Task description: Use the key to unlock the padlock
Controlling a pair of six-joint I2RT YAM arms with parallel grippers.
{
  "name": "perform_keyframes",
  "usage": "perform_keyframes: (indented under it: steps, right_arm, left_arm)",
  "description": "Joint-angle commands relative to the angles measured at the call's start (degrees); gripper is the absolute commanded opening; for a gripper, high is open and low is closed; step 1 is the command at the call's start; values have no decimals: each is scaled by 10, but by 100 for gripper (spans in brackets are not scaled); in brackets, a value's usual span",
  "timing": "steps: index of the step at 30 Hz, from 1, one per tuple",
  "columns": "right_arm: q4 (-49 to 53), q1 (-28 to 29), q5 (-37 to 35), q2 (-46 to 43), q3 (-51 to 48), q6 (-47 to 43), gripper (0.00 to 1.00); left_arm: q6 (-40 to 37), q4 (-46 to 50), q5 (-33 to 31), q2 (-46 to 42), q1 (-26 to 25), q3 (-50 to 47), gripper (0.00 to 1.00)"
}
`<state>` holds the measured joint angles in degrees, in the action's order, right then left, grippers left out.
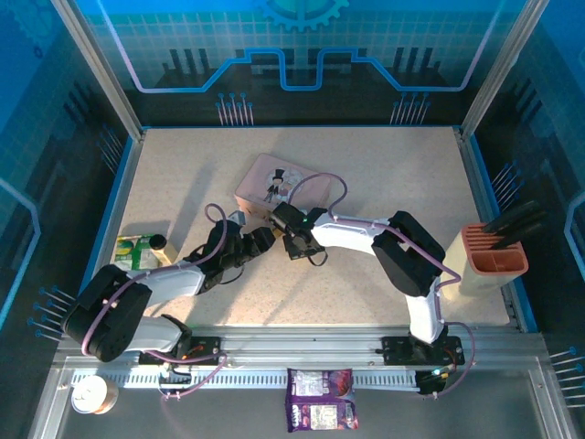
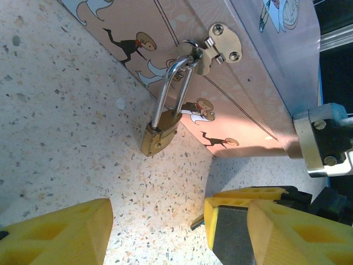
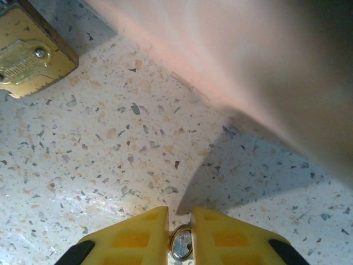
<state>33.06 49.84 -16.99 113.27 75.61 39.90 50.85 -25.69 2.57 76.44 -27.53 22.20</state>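
Padlock [image 2: 160,134] hooked through hasp [image 2: 222,43] of pink tin [image 2: 259,88]; left tool [image 2: 157,216] spread wide (empty), right tool [image 3: 179,212] pinching key [image 3: 181,244].

Count, taking the pink tin [image 1: 274,183] as your reference: 1 tin. Hanging on it: 1 padlock [image 2: 160,135]. Just beside it: 2 grippers, the left gripper [image 2: 160,232] and the right gripper [image 3: 180,220], and 1 key [image 3: 181,245]. To its left you have 1 yellow-green pack [image 1: 137,249]. To its right, 1 orange holder [image 1: 494,263]. Nearer than it, 1 purple packet [image 1: 320,412] and 1 pale roll [image 1: 91,395].
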Motion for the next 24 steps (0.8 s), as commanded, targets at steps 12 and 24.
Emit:
perform_keyframes:
  steps: [12,24]
  right_arm:
    - [-19,7,55,-90,-95,54,2]
    - [-117,-1,122,-222,-160,106,0]
  left_arm:
    - [-10,3,10,-26,2,-12,66]
    - [-84,-154,97,-22,-34,-45,62]
